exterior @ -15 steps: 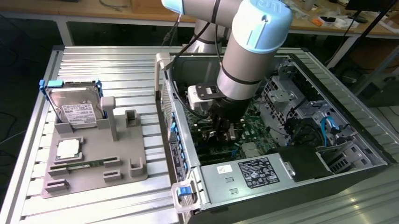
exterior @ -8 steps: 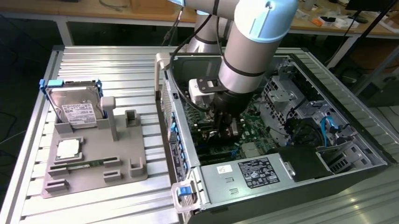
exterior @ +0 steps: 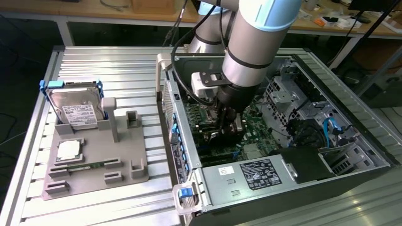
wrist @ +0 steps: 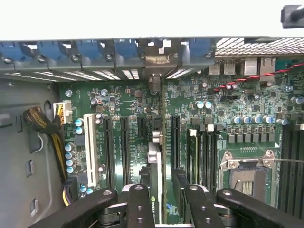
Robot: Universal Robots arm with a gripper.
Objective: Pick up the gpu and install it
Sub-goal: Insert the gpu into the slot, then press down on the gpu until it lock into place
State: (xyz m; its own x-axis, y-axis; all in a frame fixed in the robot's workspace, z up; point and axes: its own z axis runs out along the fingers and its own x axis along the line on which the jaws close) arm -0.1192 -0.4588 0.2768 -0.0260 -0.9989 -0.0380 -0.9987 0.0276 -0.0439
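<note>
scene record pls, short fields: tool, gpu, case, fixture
tool: inside the open PC case, low over the motherboard; tool closed on the gpu
gpu: gpu seen edge-on between the fingers, standing upright over the expansion slots, its metal bracket at the rear slot openings of the case
seating: cannot tell whether it is fully in the slot
fixture: grey holder tray at the exterior view's left, hard drive upright in it, small green memory stick lying on it
</note>
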